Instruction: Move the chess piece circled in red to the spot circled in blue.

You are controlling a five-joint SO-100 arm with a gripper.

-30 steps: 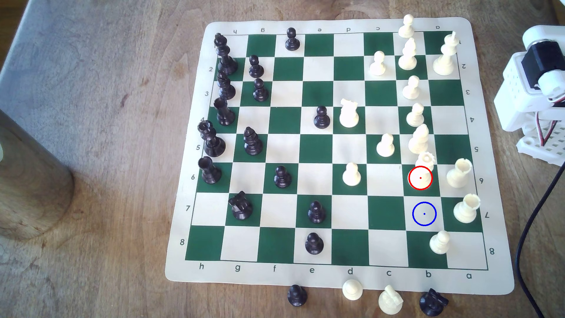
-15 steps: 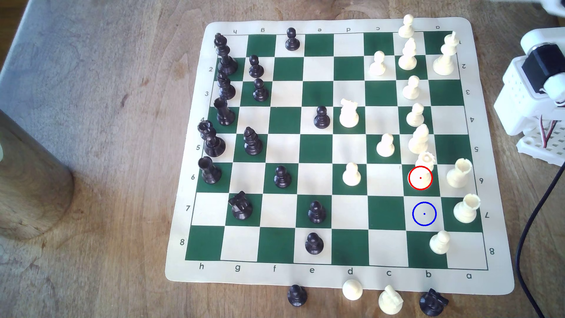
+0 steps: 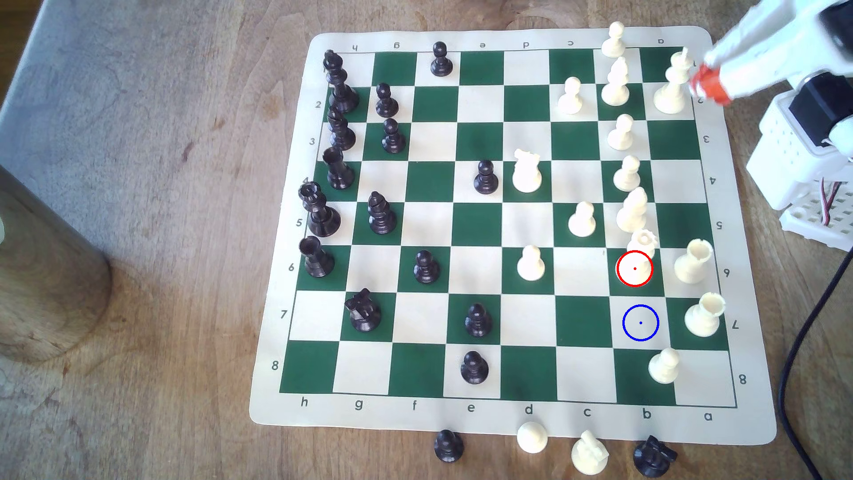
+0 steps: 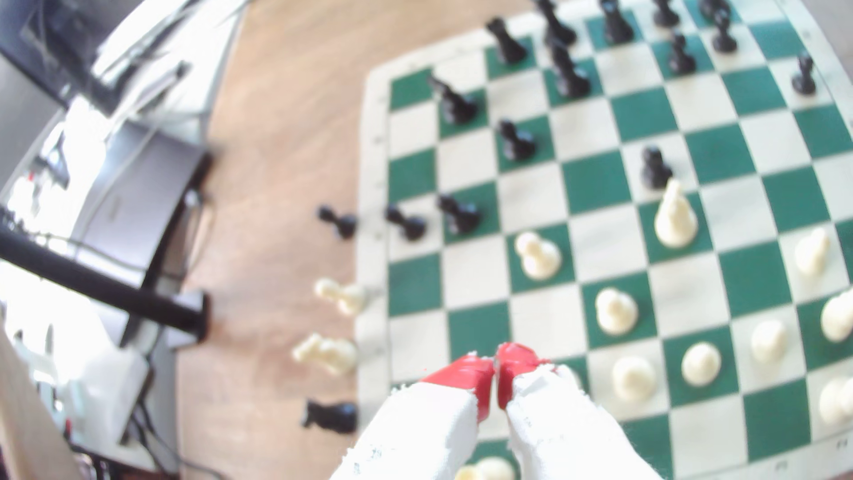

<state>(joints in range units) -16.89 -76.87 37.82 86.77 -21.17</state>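
The cream queen [image 3: 642, 243] stands upright on a green square, with the red ring drawn around its base. One square nearer the exterior view's bottom lies the cream spot [image 3: 640, 322] with the blue ring and dot; nothing stands on it. My gripper [image 3: 706, 87], white with red fingertips, hangs over the board's upper right corner in the exterior view, beside the tall cream king [image 3: 673, 83] and far from the queen. In the wrist view my gripper [image 4: 496, 371] has its red tips pressed together with nothing between them. The wrist view is blurred, so I cannot pick out the queen there.
Two cream rooks [image 3: 692, 261] [image 3: 704, 316] stand just right of the queen and spot in the exterior view. A cream bishop [image 3: 632, 210] and a pawn [image 3: 663, 365] flank that file. Captured pieces [image 3: 588, 454] lie below the board. The arm's base [image 3: 803, 161] and a black cable [image 3: 803, 351] are at right.
The arm has swung in from the upper right, bringing the gripper over the board's corner by the king. No chess piece has moved.
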